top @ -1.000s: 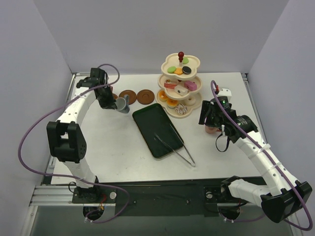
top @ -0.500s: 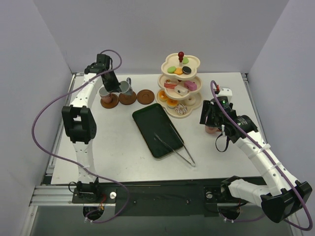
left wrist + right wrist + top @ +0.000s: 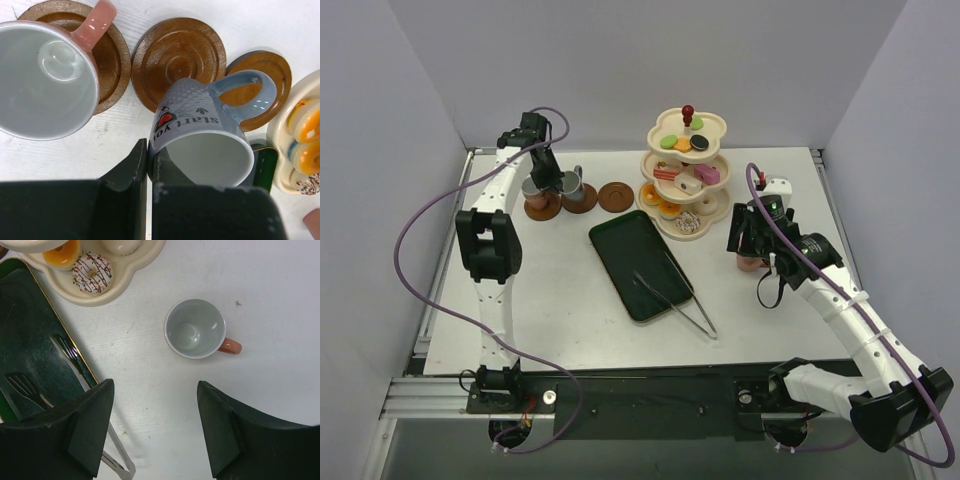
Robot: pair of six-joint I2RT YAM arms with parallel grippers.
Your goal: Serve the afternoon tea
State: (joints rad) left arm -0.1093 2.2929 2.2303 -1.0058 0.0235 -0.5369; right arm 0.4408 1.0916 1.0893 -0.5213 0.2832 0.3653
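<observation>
Upper left of the overhead view: the left jaws, clamped on the rim of the grey cup [image 3: 200,135], are bringing it, tilted, over the middle saucer [image 3: 177,55]. A pink cup [image 3: 45,80] is already sitting on the neighbouring saucer [image 3: 114,55]. The right jaws are hovering apart over the third cup [image 3: 194,329].

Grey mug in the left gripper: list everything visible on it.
The grey mug looks like glazed ceramic: blue-grey outside, with dark lettering reading "start yo" and a small red motif, pale and empty inside. Its one loop handle sits on the side away from the left gripper. The mug is tilted, mouth toward the wrist camera, its wall pinched between the fingers. It hangs over the middle brown saucer; contact cannot be told.
</observation>
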